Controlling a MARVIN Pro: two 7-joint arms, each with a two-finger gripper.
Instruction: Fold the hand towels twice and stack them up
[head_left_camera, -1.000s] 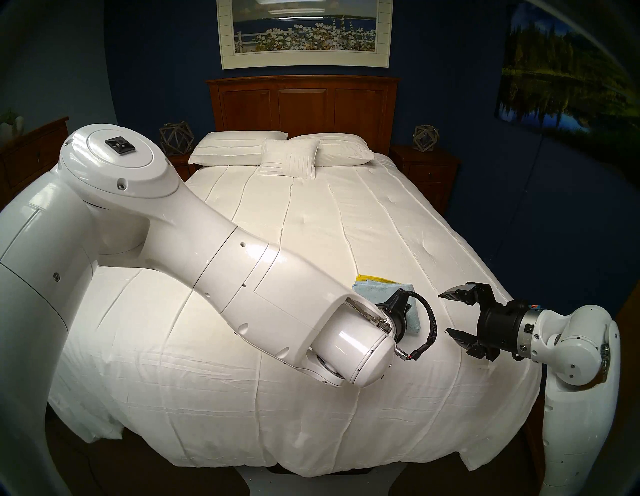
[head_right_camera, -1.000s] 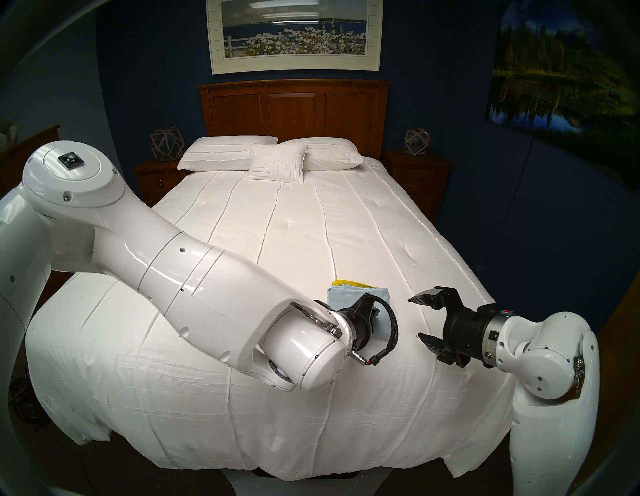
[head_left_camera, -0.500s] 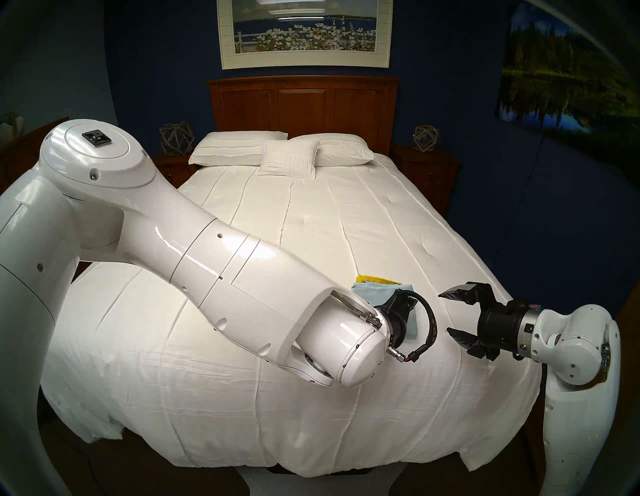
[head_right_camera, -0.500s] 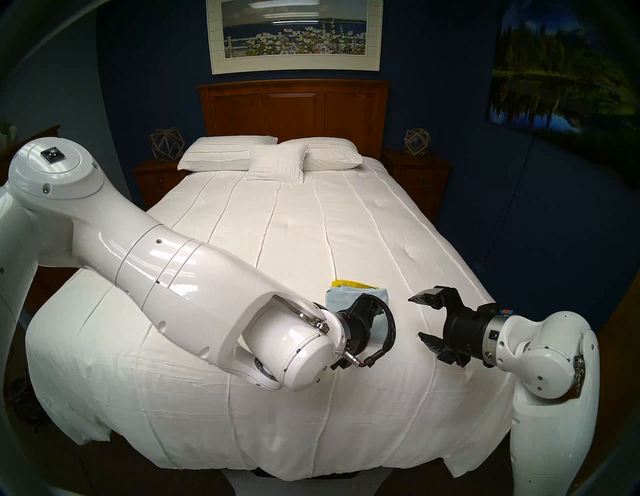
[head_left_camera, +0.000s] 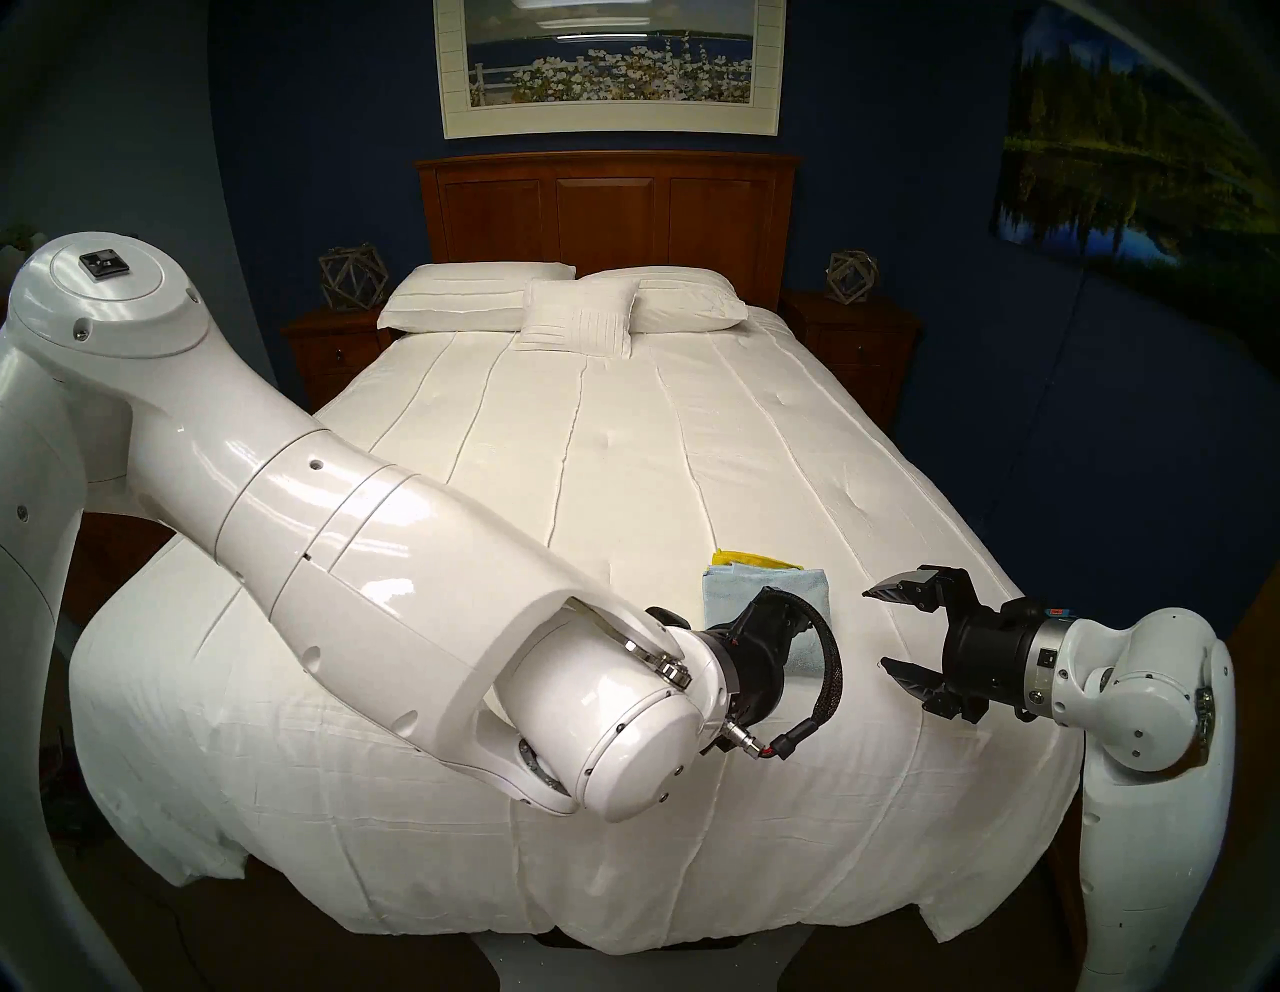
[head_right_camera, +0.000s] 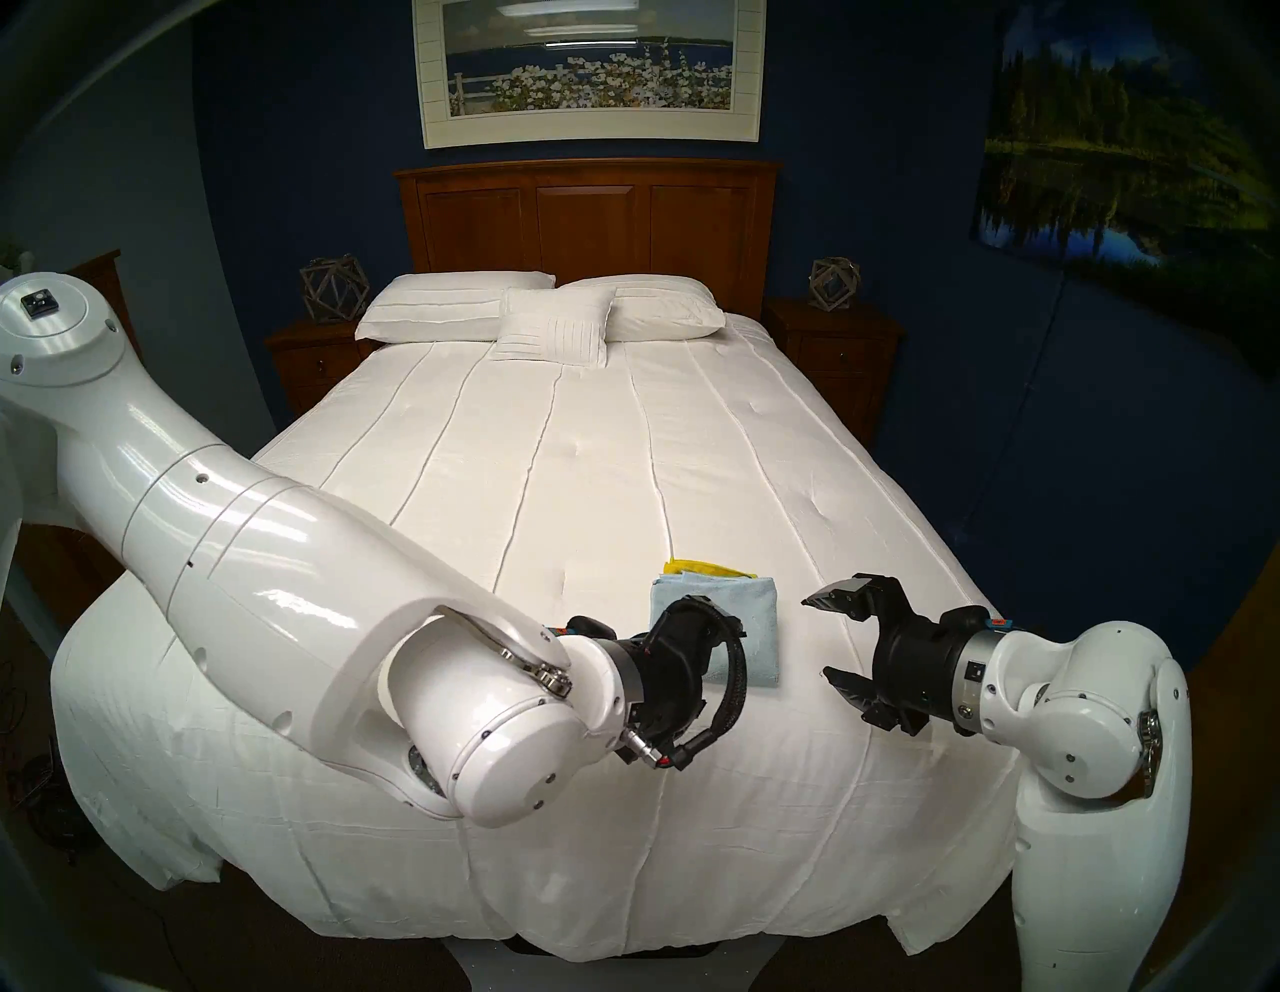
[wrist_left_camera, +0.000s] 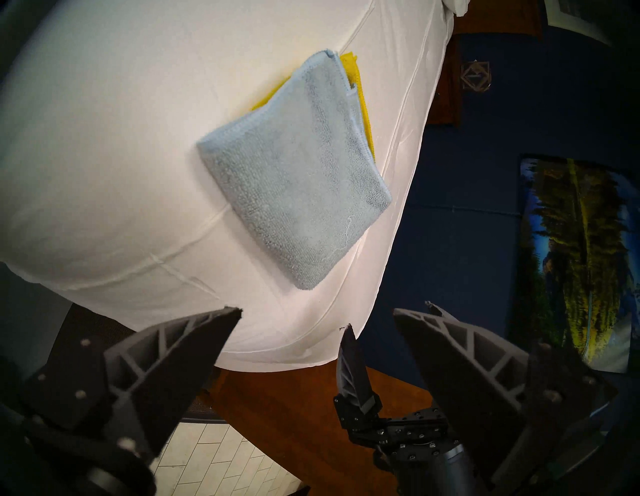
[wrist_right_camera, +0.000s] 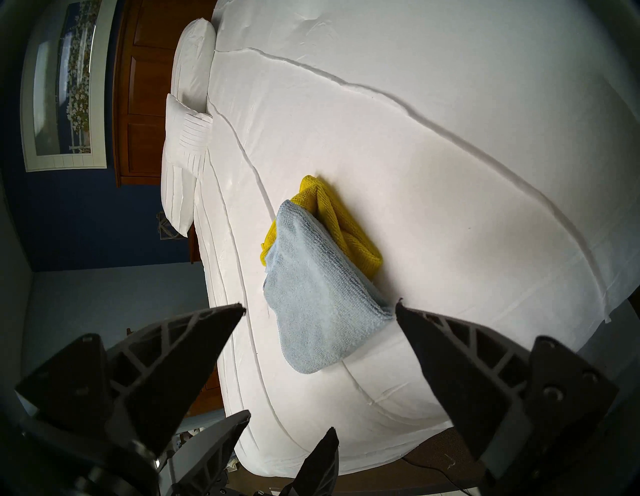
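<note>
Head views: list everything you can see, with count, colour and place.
blue towel: 1, pale blue, folded, on the yellow one, near the bed's right edge
yellow towel: 1, bright yellow, under the blue one, far edge showing
bedspread: 1, white, covering the bed
pillows: 3, white, at the headboard
headboard: 1, brown wood, against the wall
nightstands: 2, brown wood, either side of the bed
wire ornaments: 2, grey, one per nightstand
pictures: 2, above the headboard and on the right wall
left claw: 1, black, open, over the blue towel
right claw: 1, black, open, right of the towels
</note>
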